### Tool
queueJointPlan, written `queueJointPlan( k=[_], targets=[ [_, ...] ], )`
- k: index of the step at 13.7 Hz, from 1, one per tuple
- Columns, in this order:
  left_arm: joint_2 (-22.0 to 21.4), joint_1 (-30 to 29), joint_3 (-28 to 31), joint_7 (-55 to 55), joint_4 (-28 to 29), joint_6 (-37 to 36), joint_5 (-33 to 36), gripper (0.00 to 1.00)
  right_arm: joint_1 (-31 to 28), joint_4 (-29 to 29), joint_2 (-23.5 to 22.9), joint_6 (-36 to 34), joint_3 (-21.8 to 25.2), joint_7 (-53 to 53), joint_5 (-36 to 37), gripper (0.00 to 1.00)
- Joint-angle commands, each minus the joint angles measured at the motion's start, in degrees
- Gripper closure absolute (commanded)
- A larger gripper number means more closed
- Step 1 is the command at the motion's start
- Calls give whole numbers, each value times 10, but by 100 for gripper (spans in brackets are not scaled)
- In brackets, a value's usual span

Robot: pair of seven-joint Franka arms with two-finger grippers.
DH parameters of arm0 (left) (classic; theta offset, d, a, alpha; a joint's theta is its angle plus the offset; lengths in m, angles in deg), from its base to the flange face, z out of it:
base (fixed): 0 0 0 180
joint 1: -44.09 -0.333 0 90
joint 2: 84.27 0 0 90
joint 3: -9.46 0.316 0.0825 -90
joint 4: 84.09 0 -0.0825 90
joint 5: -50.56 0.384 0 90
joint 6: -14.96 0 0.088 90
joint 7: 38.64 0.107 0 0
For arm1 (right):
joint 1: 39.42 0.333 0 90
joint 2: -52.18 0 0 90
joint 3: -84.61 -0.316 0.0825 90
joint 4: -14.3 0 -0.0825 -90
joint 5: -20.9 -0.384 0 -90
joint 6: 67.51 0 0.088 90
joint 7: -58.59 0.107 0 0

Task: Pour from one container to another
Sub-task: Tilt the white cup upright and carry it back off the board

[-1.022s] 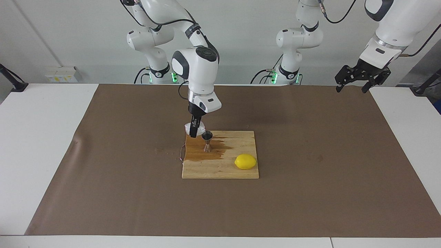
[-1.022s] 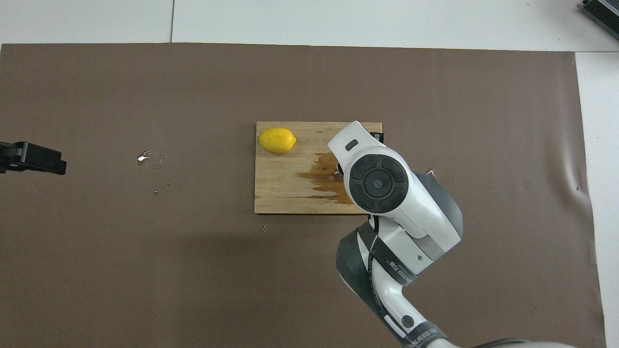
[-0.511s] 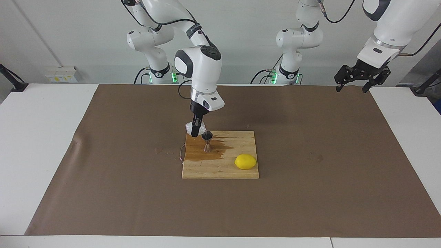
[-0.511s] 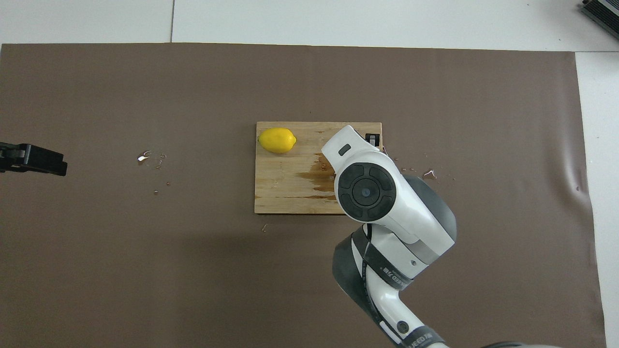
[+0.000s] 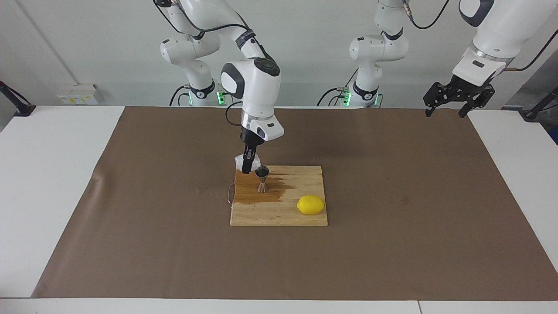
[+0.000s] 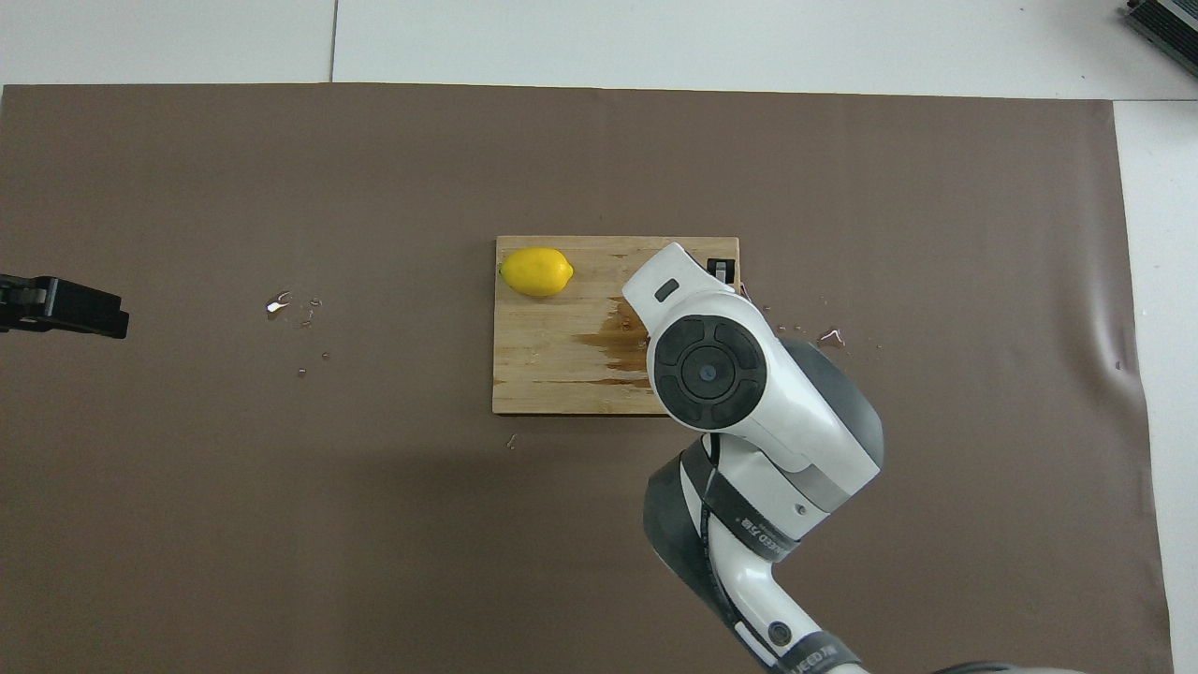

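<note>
A wooden cutting board [image 5: 301, 218] lies mid-table on the brown cloth. The silver jigger [image 5: 262, 179] stands upright on it, toward the right arm's end, in a dark wet stain. My right gripper [image 5: 247, 168] is shut on the translucent white cup [image 5: 239, 162], held just above the board's corner beside the jigger's rim. In the overhead view the right arm hides both the cup and the jigger. My left gripper [image 5: 449, 107] hangs open and empty, high over the cloth's side edge at the left arm's end, and waits there.
A yellow lemon [image 5: 311, 204] rests on the board [image 6: 543, 374], farther from the robots than the jigger and toward the left arm's end. Small spilled drops [image 6: 281, 304] dot the cloth toward the left arm's end. A few more drops [image 6: 828, 335] lie beside the board.
The right arm's wrist shifted and tilted slightly early in the second, keeping the cup by the jigger. It has held still since. The left arm barely moved.
</note>
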Motion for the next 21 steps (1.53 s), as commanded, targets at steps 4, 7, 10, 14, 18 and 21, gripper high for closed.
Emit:
queueJointPlan(
  k=[4,7,10,14,18,21],
  targets=[
    [-12,4,2,0,13,16,11,0,-9,3,3,5,-6,1,-27,89],
    [-15,4,1,-7,24,36,10,0,-13,4,6,13,-6,-35,-69,89],
    [-14,0,0,-11,22,48,5,0,-35,4,8,34,-5,-104,-141,89],
    [-17,-3,5,-12,19,50,1,0,-61,3,23,35,-6,-163,-197,89],
    [-20,-5,5,-12,21,62,2,0,-112,5,40,27,-5,-287,-311,89],
    [-22,-5,4,-14,25,63,4,0,-173,16,40,27,-4,-427,-430,89]
  ],
)
